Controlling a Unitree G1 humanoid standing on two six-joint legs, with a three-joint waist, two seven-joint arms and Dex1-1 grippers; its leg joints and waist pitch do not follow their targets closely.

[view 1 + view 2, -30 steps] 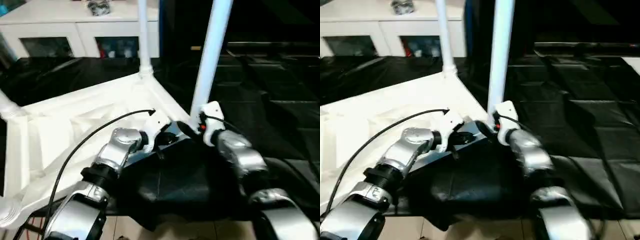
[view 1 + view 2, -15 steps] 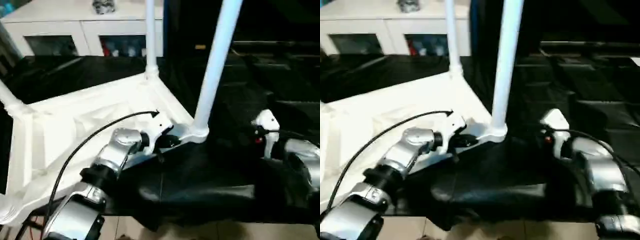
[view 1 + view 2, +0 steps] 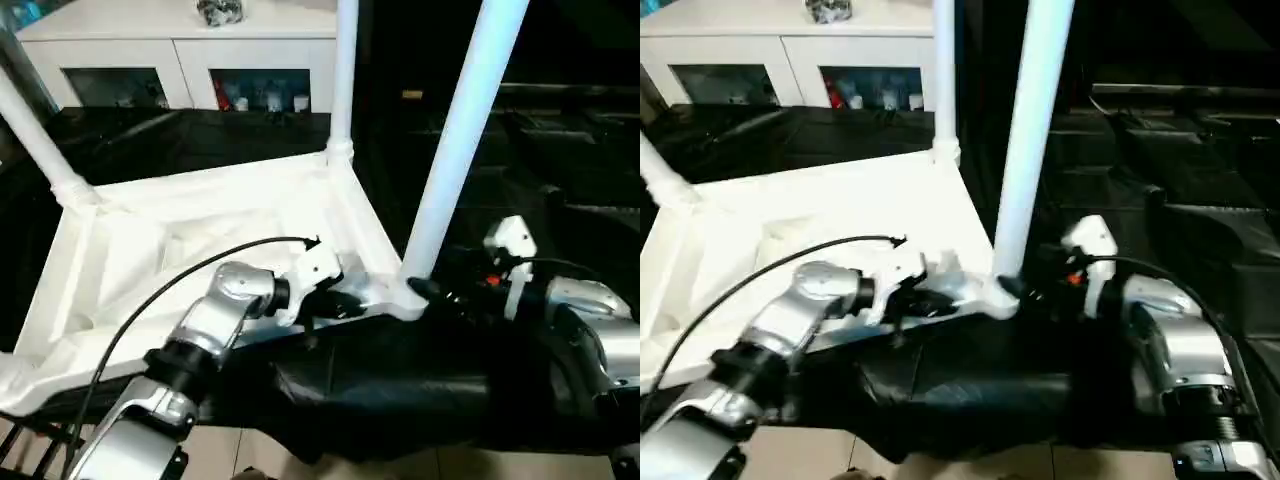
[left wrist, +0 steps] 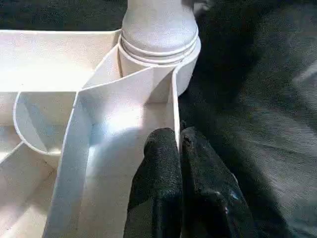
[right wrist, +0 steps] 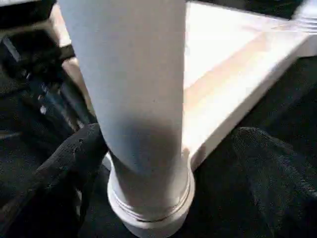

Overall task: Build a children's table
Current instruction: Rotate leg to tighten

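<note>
Head camera views show the white plastic rectangular tabletop (image 3: 200, 235) lying upside down, ribbed underside up, on a black-covered work surface (image 3: 560, 150). Three white tapered tube legs stand in its rounded corner sockets: the near leg (image 3: 462, 120) at the corner closest to the robot's right arm, a far leg (image 3: 345, 70) at the corner beyond it, and a third leg (image 3: 40, 140) at the far corner on the robot's left.

At the near leg's corner, the left gripper (image 4: 179, 144) has its two black fingers pressed together, pinching the thin outer wall of the tabletop just beside the socket. On the other side of the same leg, the right gripper (image 5: 163, 144) is spread wide, one finger (image 5: 74, 163) on one side of the leg's base and the other on the opposite side; the leg stands between them, and whether either finger touches it cannot be told. The leg's ringed foot sits down in the socket.

Behind the tabletop, past the far leg, stands a white cabinet with glass doors (image 3: 180, 70), with a small grey object (image 3: 222, 10) on top.
</note>
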